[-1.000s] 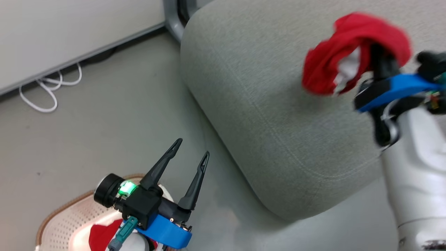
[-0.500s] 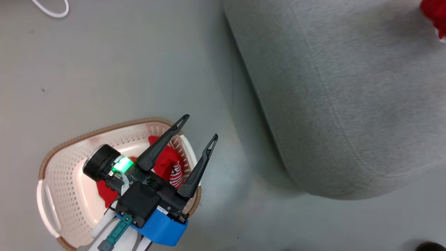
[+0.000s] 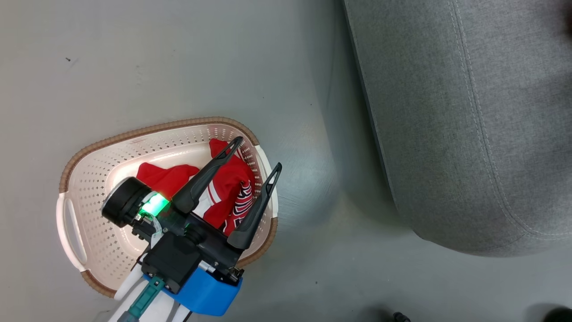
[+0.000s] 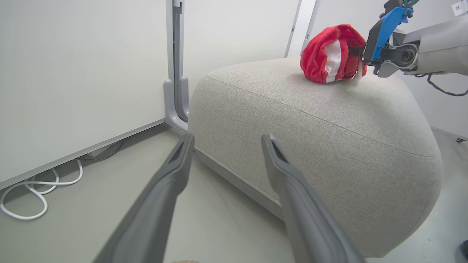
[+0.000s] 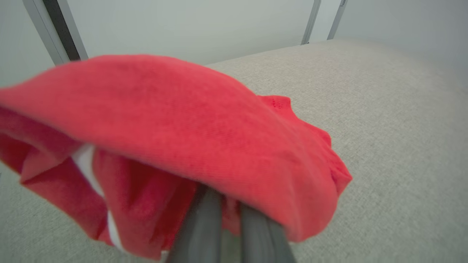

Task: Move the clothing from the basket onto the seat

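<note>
At the far left of the left wrist view a white cable [image 4: 22, 204] lies looped on the floor by the wall. In the head view your basket [image 3: 134, 133] stands on the floor, left of the seat [image 3: 469, 125] and apart from it. One red garment [image 3: 230, 181] with white stripes lies crumpled inside, toward the basket's right end. A black-and-white patterned patch shows at the garment's lower edge, but you can't read any letters on it. Your left gripper [image 3: 257, 154] hangs over that end of the basket, a green light [image 3: 154, 205] lit on its wrist, its two fingers spread wide with nothing between them. Farther right, over the top of the seat, your right gripper [image 5: 226, 219] has its fingers pressed close together on the second red garment [image 4: 321, 54], which is bunched into a ball with a white band showing. Whether that bundle touches the cushion can't be told. At the top right corner of the left wrist view, a small white tag [image 4: 459, 7] carries marks too small to read.
</note>
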